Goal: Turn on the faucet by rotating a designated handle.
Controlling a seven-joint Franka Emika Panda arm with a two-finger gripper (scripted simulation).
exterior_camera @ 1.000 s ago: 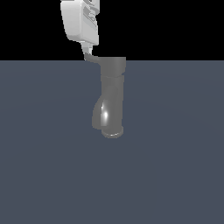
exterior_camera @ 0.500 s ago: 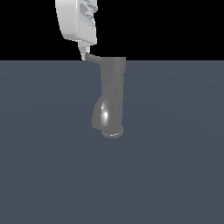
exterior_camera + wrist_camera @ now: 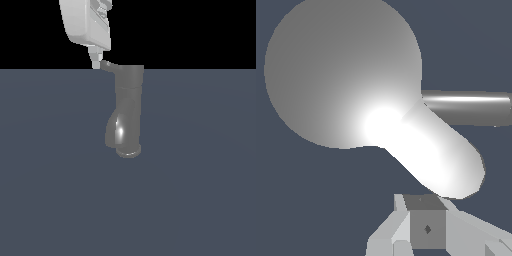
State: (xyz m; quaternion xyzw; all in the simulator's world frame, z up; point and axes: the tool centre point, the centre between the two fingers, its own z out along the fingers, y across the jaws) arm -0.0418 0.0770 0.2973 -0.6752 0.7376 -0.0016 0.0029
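Exterior view: white tool tip touching thin grey lever handle jutting from glossy dark grey faucet on slate desk; finger spread unclear.
Wrist view: tool beside bright handle; cannot tell either.

- The claw hangs above the tabletop, at the top of the exterior view.
- The handle lies just beside the claw tip, on the exterior view's right of it; if they touch I cannot tell.
- The faucet stands below the claw and to the exterior view's right, on the tabletop.
- In the wrist view the handle lies just beyond the claw.
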